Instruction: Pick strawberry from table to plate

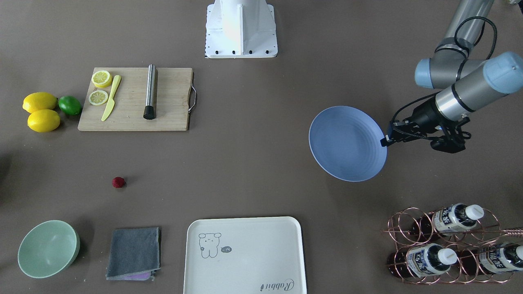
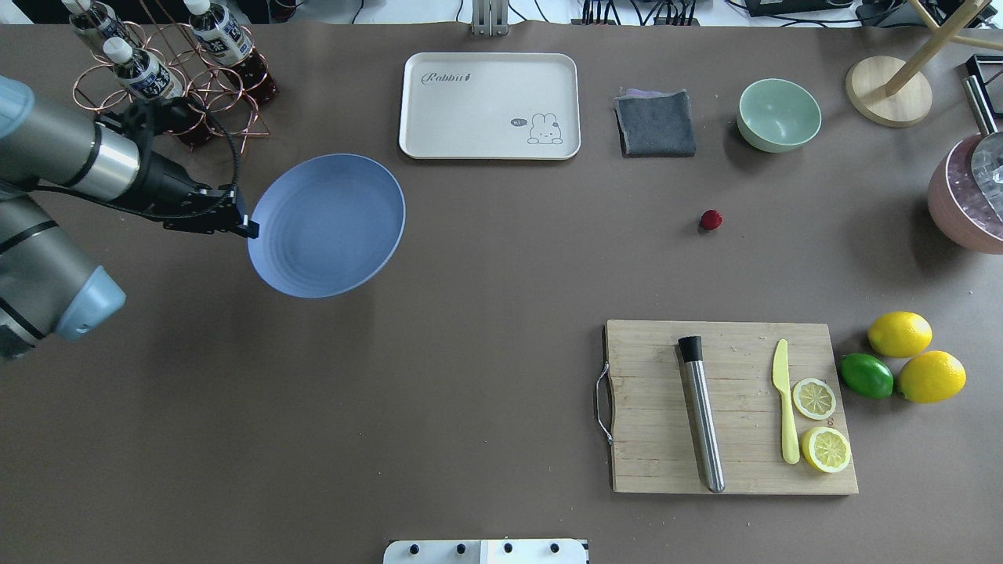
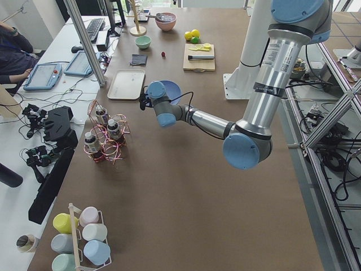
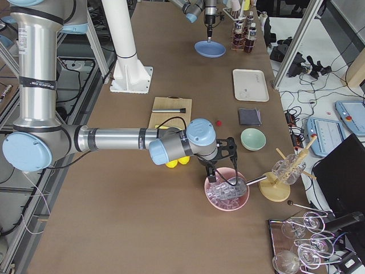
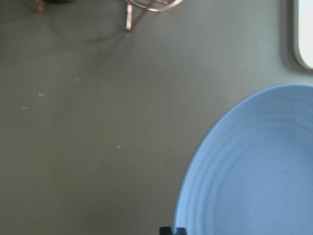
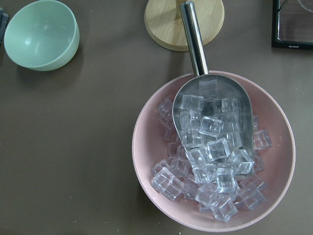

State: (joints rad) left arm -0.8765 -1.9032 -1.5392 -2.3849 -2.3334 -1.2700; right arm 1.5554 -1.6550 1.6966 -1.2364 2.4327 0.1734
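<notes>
I'm watching the left gripper (image 2: 248, 228) pinching the plate (image 2: 329, 227) rim overhead; the right gripper (image 4: 221, 171) is showing only in exterior right, open and empty.

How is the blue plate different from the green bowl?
The plate is light blue, wide and shallow; the bowl is mint green, smaller and deeper. The plate is tilted, pinched at its rim by the left gripper; the bowl sits level on the table, untouched, beside a grey cloth. Both are round and empty.
</notes>
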